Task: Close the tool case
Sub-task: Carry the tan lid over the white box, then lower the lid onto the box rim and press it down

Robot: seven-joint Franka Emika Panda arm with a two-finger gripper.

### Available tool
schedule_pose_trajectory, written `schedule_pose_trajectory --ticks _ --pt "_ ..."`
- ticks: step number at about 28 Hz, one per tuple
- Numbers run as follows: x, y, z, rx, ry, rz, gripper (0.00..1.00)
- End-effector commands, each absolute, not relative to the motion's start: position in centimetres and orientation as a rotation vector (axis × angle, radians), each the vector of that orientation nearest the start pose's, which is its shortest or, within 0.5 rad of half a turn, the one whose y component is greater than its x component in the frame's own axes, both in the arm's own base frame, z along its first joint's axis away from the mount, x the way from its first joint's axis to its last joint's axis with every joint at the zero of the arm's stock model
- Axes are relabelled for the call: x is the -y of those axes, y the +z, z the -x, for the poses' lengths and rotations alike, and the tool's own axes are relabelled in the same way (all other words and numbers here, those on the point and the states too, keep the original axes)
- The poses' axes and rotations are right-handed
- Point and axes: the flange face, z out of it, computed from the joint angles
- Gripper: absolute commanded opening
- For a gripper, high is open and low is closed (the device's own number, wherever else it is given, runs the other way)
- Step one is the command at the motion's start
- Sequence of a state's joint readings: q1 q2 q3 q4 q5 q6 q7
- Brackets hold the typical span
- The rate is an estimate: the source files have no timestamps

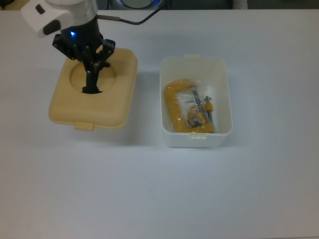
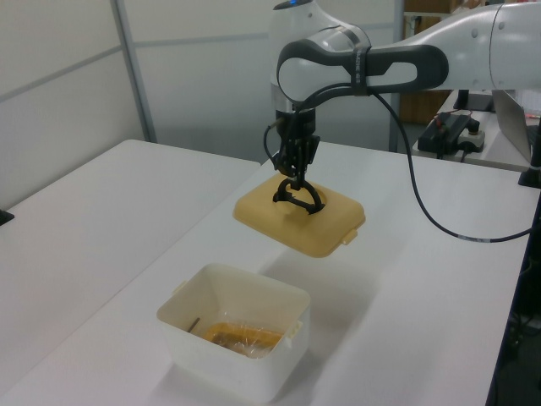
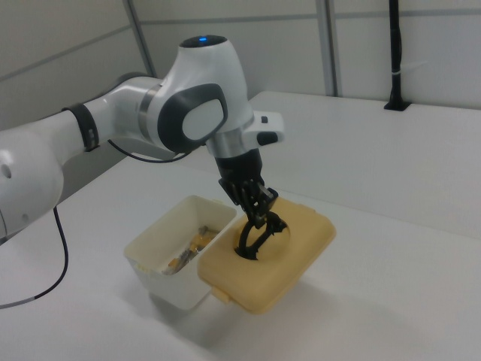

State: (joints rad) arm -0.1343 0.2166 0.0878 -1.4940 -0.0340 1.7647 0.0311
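The fingers (image 2: 295, 173) were clamped on the black handle (image 2: 297, 196), holding the beige lid (image 2: 299, 217) clear of the surface (image 1: 149, 189), beside the open tub (image 1: 196, 101). Hanging tilted, it might swing and land askew

1. The robot arm (image 1: 60, 15) is cut off by the top edge of the top view, so only its lower end shows there.
2. In the left view, the arm (image 2: 473, 59) runs out past the right edge.
3. The gripper (image 1: 92, 82) covers part of the black handle (image 1: 91, 89) in the lid's round dip.
4. The things in the white tub (image 1: 222, 89) are wrapped in clear plastic and too small to name, except a yellow tool (image 1: 175, 107).
5. In the right view, the lid (image 3: 301, 248) hides one corner of the tub (image 3: 150, 256).
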Motion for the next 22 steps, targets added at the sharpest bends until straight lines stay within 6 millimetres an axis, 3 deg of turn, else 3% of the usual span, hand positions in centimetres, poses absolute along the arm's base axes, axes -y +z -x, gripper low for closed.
schedule_pose_trajectory --ticks 1,5,22 --pt "0.3 56.7 -62.7 -0.142 -0.081 3.136 0.00" --pt "-3.1 56.5 -62.6 -0.129 -0.069 3.136 0.00" --pt "-14.2 55.1 -61.5 -0.068 -0.041 3.150 0.00"
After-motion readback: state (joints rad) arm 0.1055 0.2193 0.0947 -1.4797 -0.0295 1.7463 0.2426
